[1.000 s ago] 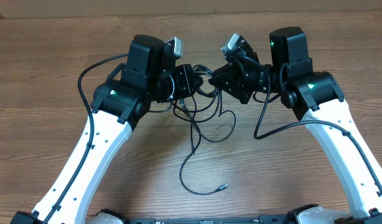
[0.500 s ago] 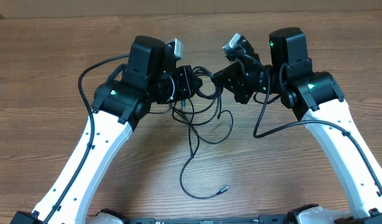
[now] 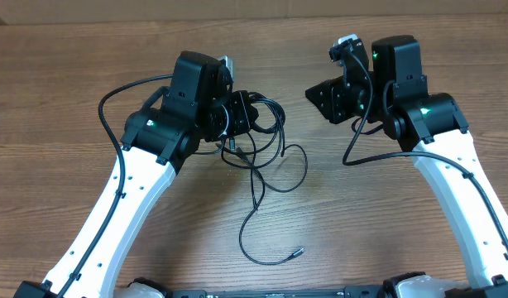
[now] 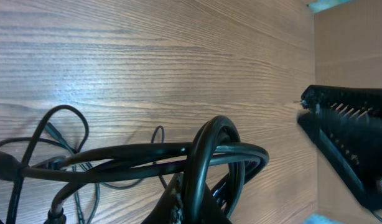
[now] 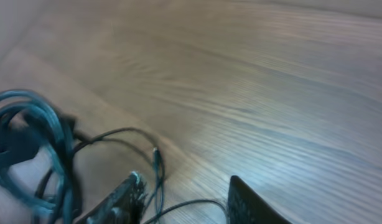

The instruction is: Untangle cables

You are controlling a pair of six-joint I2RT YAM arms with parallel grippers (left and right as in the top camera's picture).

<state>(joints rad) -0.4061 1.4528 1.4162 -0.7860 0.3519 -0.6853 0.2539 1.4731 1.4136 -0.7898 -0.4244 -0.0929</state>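
The cables (image 3: pixel 273 122) are thin black cords looped in a tangle at the left gripper (image 3: pixel 252 116). One strand trails toward the near edge and ends in a small plug (image 3: pixel 297 250). In the left wrist view the left gripper (image 4: pixel 197 208) is shut on a thick loop of the cables (image 4: pixel 206 146), with other strands crossing it. The right gripper (image 3: pixel 318 98) hangs to the right of the tangle, apart from it. In the right wrist view the right gripper (image 5: pixel 185 202) is open. Nothing is held between its fingers (image 5: pixel 125 199); thin strands lie on the table beneath. The tangle (image 5: pixel 38 134) lies far left.
The wooden table (image 3: pixel 386 232) carries both arms. Each arm's own thicker black wire arcs beside it, left (image 3: pixel 113 95) and right (image 3: pixel 378 161). A paler surface (image 4: pixel 353 43) borders the table beyond the right gripper's finger (image 4: pixel 349 134).
The right gripper has opened, let go of the tangle and drawn back to the right. The tangle stays in the left gripper and has sagged slightly left.
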